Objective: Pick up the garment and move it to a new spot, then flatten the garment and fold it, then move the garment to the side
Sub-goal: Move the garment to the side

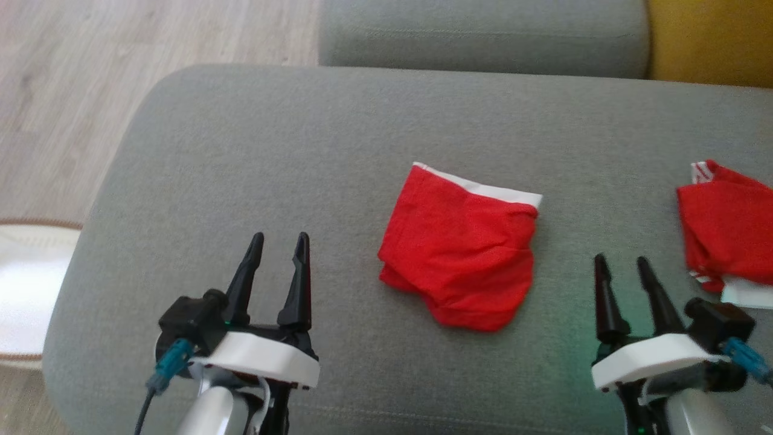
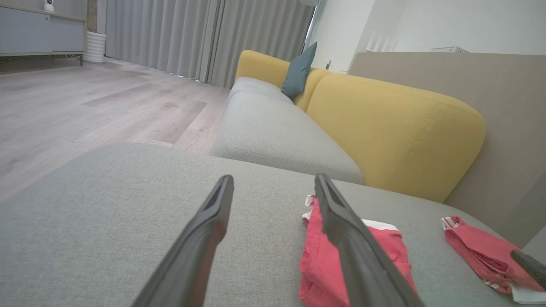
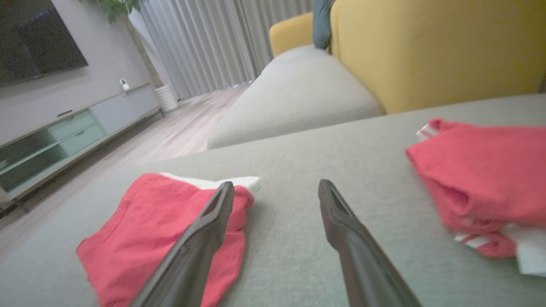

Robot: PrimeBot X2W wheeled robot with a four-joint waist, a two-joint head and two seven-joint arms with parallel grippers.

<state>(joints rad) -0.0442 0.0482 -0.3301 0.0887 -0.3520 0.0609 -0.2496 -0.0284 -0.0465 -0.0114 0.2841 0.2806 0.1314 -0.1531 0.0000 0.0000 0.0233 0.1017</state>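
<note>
A folded red garment (image 1: 460,254) with a white waistband lies in the middle of the grey sofa cushion (image 1: 302,151); it also shows as the red garment (image 2: 384,256) in the left wrist view and the red garment (image 3: 149,230) in the right wrist view. My left gripper (image 1: 281,244) stands open to its left, above the cushion, nothing between its fingers. My right gripper (image 1: 622,263) stands open to the garment's right, also holding nothing. A second red garment (image 1: 728,232) with white trim lies at the cushion's right edge, beyond my right gripper.
A second grey seat cushion (image 1: 483,33) and a yellow backrest (image 1: 712,39) lie beyond. Wooden floor (image 1: 60,90) runs to the left, with a pale basket edge (image 1: 30,284) beside the cushion. A yellow sofa back (image 2: 392,123) with a teal pillow (image 2: 298,72) stands farther off.
</note>
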